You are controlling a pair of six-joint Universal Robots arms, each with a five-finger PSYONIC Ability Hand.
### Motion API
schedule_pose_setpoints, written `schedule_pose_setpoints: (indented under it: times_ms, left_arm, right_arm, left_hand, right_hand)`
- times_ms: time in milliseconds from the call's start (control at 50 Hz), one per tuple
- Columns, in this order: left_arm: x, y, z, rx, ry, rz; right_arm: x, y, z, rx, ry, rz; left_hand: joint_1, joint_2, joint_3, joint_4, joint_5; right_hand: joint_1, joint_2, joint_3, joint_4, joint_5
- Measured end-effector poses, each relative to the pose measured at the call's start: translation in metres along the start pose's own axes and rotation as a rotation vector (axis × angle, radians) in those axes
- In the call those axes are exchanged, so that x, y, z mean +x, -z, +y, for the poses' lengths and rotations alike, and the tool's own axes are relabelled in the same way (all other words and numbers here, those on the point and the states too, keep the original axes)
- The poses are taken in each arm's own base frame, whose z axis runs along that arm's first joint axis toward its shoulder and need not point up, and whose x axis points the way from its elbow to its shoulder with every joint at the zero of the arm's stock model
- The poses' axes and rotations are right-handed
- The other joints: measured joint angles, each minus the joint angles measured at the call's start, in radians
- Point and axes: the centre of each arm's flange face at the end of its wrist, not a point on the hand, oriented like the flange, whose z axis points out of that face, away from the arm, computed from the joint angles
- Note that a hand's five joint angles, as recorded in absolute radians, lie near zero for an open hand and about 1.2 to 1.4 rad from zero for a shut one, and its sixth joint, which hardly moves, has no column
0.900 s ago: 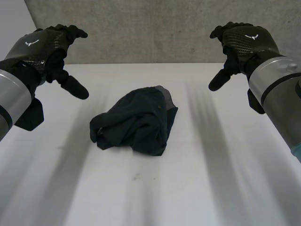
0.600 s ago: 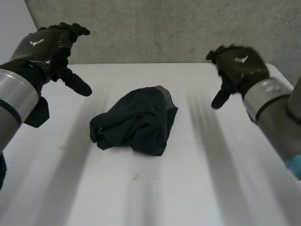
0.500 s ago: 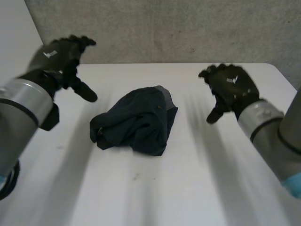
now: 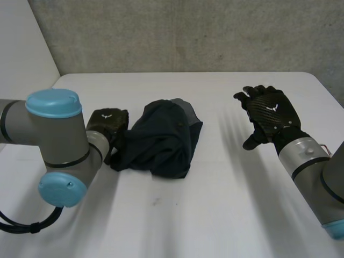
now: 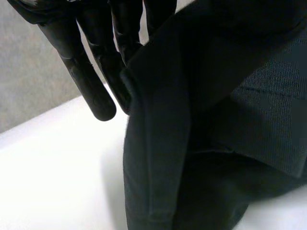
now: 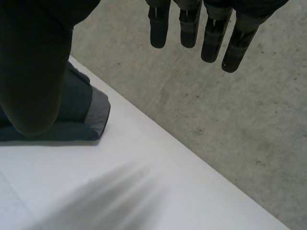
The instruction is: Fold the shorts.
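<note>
Left robot hand (image 4: 107, 121): fingers (image 5: 91, 84) straight, tips against a folded edge of the shorts (image 4: 161, 141); nothing clasped. Right robot hand (image 4: 270, 114): fingers straight and spread, empty, held over the surface (image 4: 215, 209), well apart from the shorts. Shorts: dark crumpled heap, mid-surface, with the left robot hand at the heap's left side.

- The shorts (image 4: 161, 141) are showing dark navy with a grey panel.
- The left hand (image 4: 107, 122) and the right hand (image 4: 270, 114) are wearing black weave with a white emblem.
- The table (image 4: 215, 204) is showing plain white.
</note>
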Motion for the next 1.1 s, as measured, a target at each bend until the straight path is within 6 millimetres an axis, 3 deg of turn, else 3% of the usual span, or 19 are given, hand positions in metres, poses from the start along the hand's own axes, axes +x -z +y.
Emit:
schedule_pose_setpoints:
  times_ms: [60,100,200,300,460,520,580,680,720,740,760,780,800,820,840,980,1100]
  left_arm:
    - [0.003,0.006,-0.011,0.032,0.000,0.007]
    - [0.009,0.027,-0.041,0.124,0.002,0.027]
    - [0.009,0.060,-0.083,0.253,0.013,0.042]
    - [0.006,0.086,-0.105,0.327,0.016,0.046]
    - [0.011,0.107,-0.107,0.345,-0.024,0.067]
    - [0.025,0.118,-0.099,0.332,-0.069,0.108]
    - [0.031,0.122,-0.094,0.324,-0.090,0.128]
    - [0.039,0.127,-0.088,0.315,-0.132,0.151]
    - [0.040,0.127,-0.088,0.315,-0.141,0.151]
    - [0.040,0.127,-0.088,0.316,-0.145,0.150]
    - [0.040,0.127,-0.088,0.317,-0.147,0.148]
    - [0.039,0.126,-0.089,0.319,-0.149,0.146]
    - [0.039,0.125,-0.089,0.321,-0.151,0.143]
    - [0.039,0.125,-0.090,0.322,-0.151,0.142]
    - [0.038,0.124,-0.090,0.324,-0.152,0.138]
    - [0.031,0.113,-0.098,0.353,-0.143,0.104]
    - [0.028,0.100,-0.105,0.417,-0.126,0.076]
  right_arm:
    - [0.002,-0.001,-0.002,0.004,0.001,0.005]
    - [0.012,-0.008,-0.011,0.010,0.001,0.022]
    - [0.018,-0.020,-0.018,-0.039,-0.017,-0.016]
    - [0.014,-0.040,-0.016,-0.129,-0.062,-0.135]
    - [-0.010,-0.067,-0.020,-0.150,-0.089,-0.291]
    - [-0.041,-0.083,-0.031,-0.091,-0.070,-0.374]
    - [-0.057,-0.087,-0.034,-0.068,-0.062,-0.409]
    - [-0.103,-0.089,-0.030,-0.046,-0.049,-0.492]
    - [-0.114,-0.091,-0.026,-0.049,-0.044,-0.488]
    - [-0.117,-0.092,-0.024,-0.052,-0.041,-0.478]
    - [-0.119,-0.094,-0.023,-0.054,-0.039,-0.465]
    - [-0.119,-0.096,-0.022,-0.056,-0.034,-0.437]
    - [-0.118,-0.099,-0.021,-0.058,-0.030,-0.406]
    - [-0.117,-0.101,-0.021,-0.059,-0.027,-0.381]
    - [-0.114,-0.104,-0.022,-0.059,-0.022,-0.345]
    - [-0.086,-0.105,-0.053,-0.016,0.000,-0.186]
    - [-0.045,-0.080,-0.100,0.063,0.014,-0.103]
  left_hand:
    - [0.000,0.002,0.004,0.003,0.000]
    - [0.000,0.009,0.012,0.006,0.000]
    - [0.000,0.013,0.017,0.006,0.000]
    - [0.000,0.014,0.017,0.007,0.000]
    - [0.000,0.014,0.017,0.007,0.000]
    - [0.000,0.014,0.017,0.007,0.000]
    - [0.000,0.014,0.017,0.007,0.000]
    - [0.000,0.014,0.017,0.007,0.000]
    - [0.000,0.014,0.017,0.007,0.000]
    - [0.000,0.014,0.017,0.007,0.000]
    - [0.000,0.014,0.017,0.007,0.000]
    - [0.000,0.014,0.017,0.007,0.000]
    - [0.000,0.014,0.017,0.007,0.000]
    - [0.000,0.014,0.017,0.007,0.000]
    - [0.000,0.014,0.017,0.007,0.000]
    - [0.000,0.014,0.017,0.007,0.000]
    - [0.003,0.008,0.013,0.006,0.004]
  right_hand:
    - [0.000,0.000,0.000,0.000,0.000]
    - [0.000,0.000,0.000,0.000,0.000]
    - [0.000,0.000,0.000,0.000,0.000]
    - [0.000,0.000,0.000,0.000,0.000]
    - [0.000,0.000,0.000,0.000,0.000]
    - [0.000,0.000,0.000,0.000,0.000]
    - [0.000,0.000,0.000,0.000,0.000]
    - [0.000,0.000,0.000,0.000,0.000]
    - [0.103,0.123,0.127,0.098,0.097]
    - [0.287,0.341,0.323,0.308,0.298]
    - [0.287,0.341,0.323,0.308,0.298]
    - [0.554,0.651,0.643,0.605,0.565]
    - [0.554,0.651,0.643,0.605,0.565]
    - [0.707,0.861,0.855,0.825,0.782]
    - [0.759,0.927,0.922,0.904,0.852]
    - [0.780,0.947,0.963,0.948,0.880]
    - [0.780,0.947,0.968,0.949,0.880]
